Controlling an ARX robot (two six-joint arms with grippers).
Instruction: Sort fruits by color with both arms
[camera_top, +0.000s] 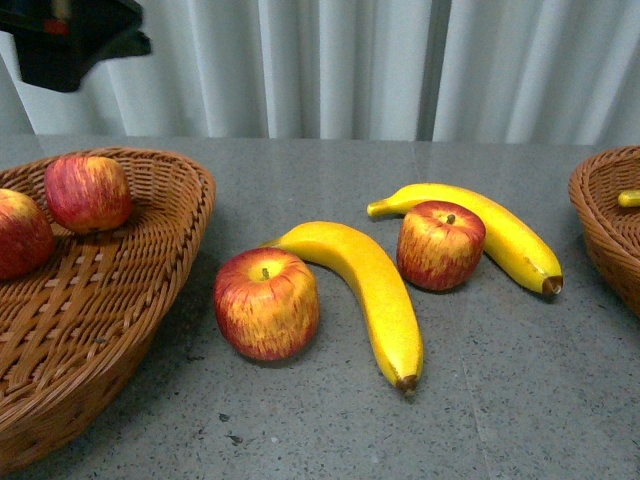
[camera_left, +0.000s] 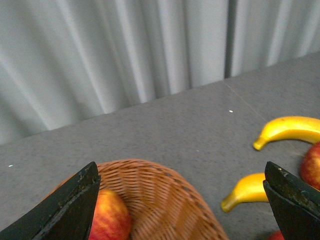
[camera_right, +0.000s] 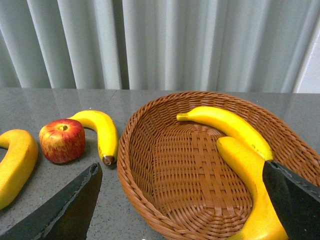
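Two apples and two bananas lay unsorted on the grey table (camera_top: 520, 400). The near apple (camera_top: 266, 303) lay in front of the near banana (camera_top: 365, 290), and the far apple (camera_top: 440, 244) was tucked against the far banana (camera_top: 490, 232). None of these was held by either pincer.

The left pincer (camera_left: 181, 170) was spread wide and empty, hung above the left basket (camera_left: 165, 200). Below it, a first sorted apple (camera_top: 88, 192) and a second sorted apple (camera_top: 20, 232) were seen from the front. The loose fruit lay ahead of this pincer and off to one side, well apart from it.

The right pincer (camera_right: 182, 167) was likewise wide open with nothing between its jaws, poised over the right basket (camera_right: 131, 165). A farther banana (camera_right: 225, 125) lay there, and a closer banana (camera_right: 250, 185) ran under one jaw.

The layout was judged deliberate: red was gathered on the left arm's side and yellow on the right's, so each arm was served by its own basket. About half the sorting was judged done. A reach out to the middle pile would be needed next.
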